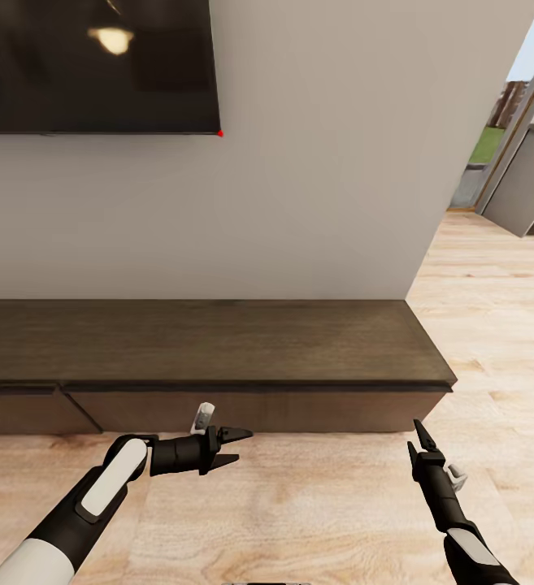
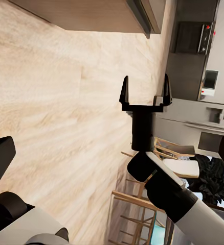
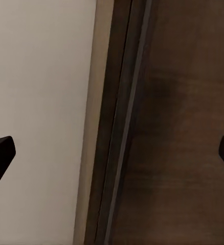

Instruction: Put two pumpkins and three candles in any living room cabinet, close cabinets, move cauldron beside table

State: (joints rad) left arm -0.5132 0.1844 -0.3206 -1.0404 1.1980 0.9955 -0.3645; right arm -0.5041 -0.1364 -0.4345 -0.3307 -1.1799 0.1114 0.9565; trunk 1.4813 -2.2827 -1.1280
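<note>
the cabinet (image 1: pixel 218 357), its drawers shut, is faced along the wall under the tv (image 1: pixel 96 65), and both the left jaws (image 1: pixel 236 447) and right jaws (image 1: pixel 419 443) are held released and empty, likely readied for opening a drawer.

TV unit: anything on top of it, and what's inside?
The cabinet has a bare dark top; the TV hangs on the wall above. Its drawer fronts look shut, so the inside is hidden.

We face the cabinet (image 1: pixel 218 345), drawer fronts closed, top bare, below a wall-mounted TV (image 1: pixel 96 65). Left gripper (image 1: pixel 238 447) points sideways with jaws apart, just before the drawer front. Right gripper (image 1: pixel 421 439) hangs over wooden floor (image 1: pixel 315 512), jaws edge-on.
</note>
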